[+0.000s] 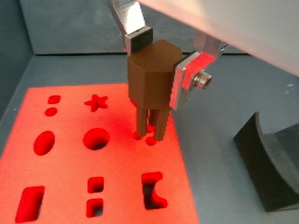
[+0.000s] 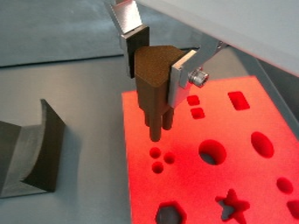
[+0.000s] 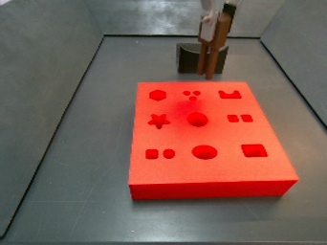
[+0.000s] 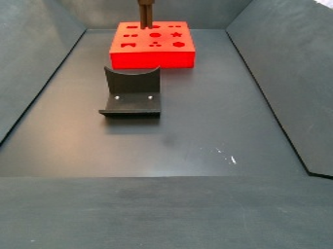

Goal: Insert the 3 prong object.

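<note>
My gripper (image 1: 162, 63) is shut on the brown 3 prong object (image 1: 149, 83), held upright with its prongs pointing down. The object also shows in a wrist view (image 2: 149, 87) and in a side view (image 3: 216, 43). It hangs above the red block (image 1: 70, 162), which has several shaped holes. The prong tips hover just short of the group of three small round holes (image 2: 162, 157), apart from the block's surface. In a side view these holes (image 3: 192, 94) lie in the block's back row. The gripper (image 4: 146, 8) is over the block (image 4: 154, 56) at the far end.
The fixture (image 4: 130, 92) stands on the dark floor in front of the block; it also shows in both wrist views (image 1: 271, 162) (image 2: 30, 153) and behind the block (image 3: 190, 57). Grey walls surround the floor.
</note>
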Controlling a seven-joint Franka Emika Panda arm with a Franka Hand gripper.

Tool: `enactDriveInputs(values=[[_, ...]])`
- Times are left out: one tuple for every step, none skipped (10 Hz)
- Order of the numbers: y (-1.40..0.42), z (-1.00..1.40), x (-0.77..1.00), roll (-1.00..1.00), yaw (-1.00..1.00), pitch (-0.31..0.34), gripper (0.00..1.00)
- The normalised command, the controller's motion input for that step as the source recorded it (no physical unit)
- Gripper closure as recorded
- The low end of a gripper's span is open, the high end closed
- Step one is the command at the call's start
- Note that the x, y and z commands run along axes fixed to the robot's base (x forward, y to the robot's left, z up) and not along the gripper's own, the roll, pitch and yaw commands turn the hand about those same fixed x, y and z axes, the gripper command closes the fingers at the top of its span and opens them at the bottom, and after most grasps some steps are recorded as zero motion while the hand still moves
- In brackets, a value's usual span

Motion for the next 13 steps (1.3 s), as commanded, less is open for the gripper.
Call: enactDriveInputs(values=[[0.04,-0.55,0.00,-0.21,-0.25,0.117,1.00],[0.01,-0.34,-0.06,-0.20,-0.15,0.000,1.00],[0.00,-0.05,-0.04,-0.12,-0.01,-0.061,1.00],[0.00,0.00,-0.21,0.00,-0.04,-0.109,1.00],[0.00,0.01,-0.34,0.01,-0.07,-0.127,1.00],[0.00,0.11,-0.29,0.06,-0.02,-0.164,1.00],[0.00,0.00,-0.08,0.00,0.00,-0.059,1.00],[0.00,0.00,0.00,0.02,0.00,0.000,1.00],[-0.04,-0.15,0.04,0.13,0.00,0.000,1.00],[-0.10,-0.09,0.14,0.15,0.00,-0.169,1.00],[-0.05,-0.08,0.06,0.14,0.00,-0.244,1.00],[-0.04,0.00,0.00,0.11,0.00,-0.177,1.00],[0.00,0.00,-0.07,0.06,0.00,-0.131,1.00]])
